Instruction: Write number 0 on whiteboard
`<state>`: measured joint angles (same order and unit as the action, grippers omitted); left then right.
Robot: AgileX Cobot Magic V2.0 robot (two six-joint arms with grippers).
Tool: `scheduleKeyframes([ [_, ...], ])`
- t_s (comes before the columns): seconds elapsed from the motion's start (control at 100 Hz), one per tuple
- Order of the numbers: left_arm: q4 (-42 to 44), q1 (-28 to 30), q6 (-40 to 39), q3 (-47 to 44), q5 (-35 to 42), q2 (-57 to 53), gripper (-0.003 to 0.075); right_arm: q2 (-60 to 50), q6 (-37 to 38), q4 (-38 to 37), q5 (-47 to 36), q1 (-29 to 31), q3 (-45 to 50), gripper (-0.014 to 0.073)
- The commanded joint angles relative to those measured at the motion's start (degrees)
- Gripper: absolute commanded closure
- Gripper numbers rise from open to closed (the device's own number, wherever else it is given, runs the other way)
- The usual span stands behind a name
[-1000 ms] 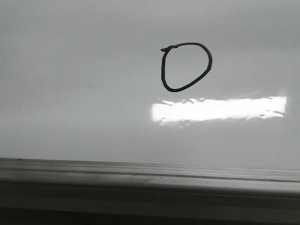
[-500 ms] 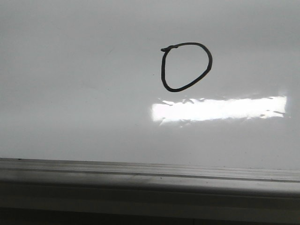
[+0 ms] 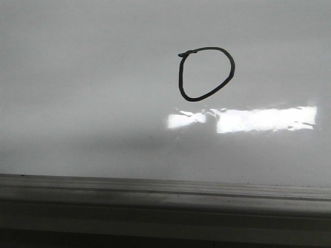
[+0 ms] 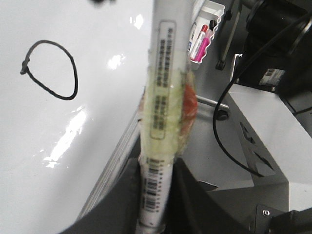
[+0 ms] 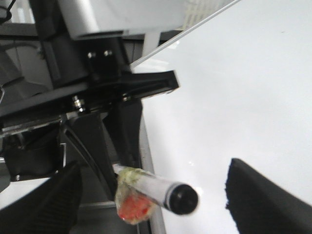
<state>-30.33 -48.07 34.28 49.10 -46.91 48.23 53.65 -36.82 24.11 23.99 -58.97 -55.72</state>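
Observation:
The number 0 (image 3: 206, 73), a black lopsided loop with a small tail at its upper left, is on the whiteboard (image 3: 83, 93). It also shows in the left wrist view (image 4: 51, 70), on the whiteboard (image 4: 29, 161). No gripper shows in the front view. My left gripper (image 4: 155, 171) is shut on a white marker (image 4: 163, 97) wrapped in yellowish tape with a red lump, beside the board's grey frame edge. My right gripper (image 5: 156, 204) is open. The marker's black end (image 5: 181, 199) shows between its fingers. I cannot tell whether they touch it.
A bright rectangular glare (image 3: 264, 119) lies below the 0. The grey metal frame (image 3: 165, 194) runs along the board's near edge. A white basket with pens (image 4: 207, 29), a black cable (image 4: 222, 122) and grey equipment stand beside the board. The left arm's black mount (image 5: 97, 92) is close to my right gripper.
A dark shadow has spread across the lower board and now cuts a gap in the glare band. The 0 has not changed.

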Motion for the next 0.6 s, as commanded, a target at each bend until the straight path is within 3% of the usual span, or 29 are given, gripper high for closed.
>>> scheduleKeyframes([
  [0.0, -2.66, 0.02, -2.31, -0.29, 8.19, -0.12, 0.074, -3.99, 0.47, 0.94, 0.28, 4.3, -2.03, 0.0097],
  [0.17, -2.69, 0.02, -7.0, -3.37, 20.37, -0.12, 0.074, -11.0, 3.63, 0.94, 10.04, 14.87, -0.31, 0.0231],
  [0.24, -2.69, 0.02, -9.3, -4.33, 25.39, -0.12, 0.074, -14.1, 4.3, 0.94, 13.69, 18.45, 1.35, 0.0371],
  [0.35, -2.69, 0.15, -11.46, -5.04, 29.89, 1.59, 0.074, -19.21, 4.3, 0.94, 18.45, 21.82, 4.8, 0.0669],
  [0.59, -2.69, 0.25, -16.36, -5.06, 33.8, 9.28, 0.074, -29.11, 6.19, 0.94, 19.2, 22.41, 12.46, 0.0651],
])
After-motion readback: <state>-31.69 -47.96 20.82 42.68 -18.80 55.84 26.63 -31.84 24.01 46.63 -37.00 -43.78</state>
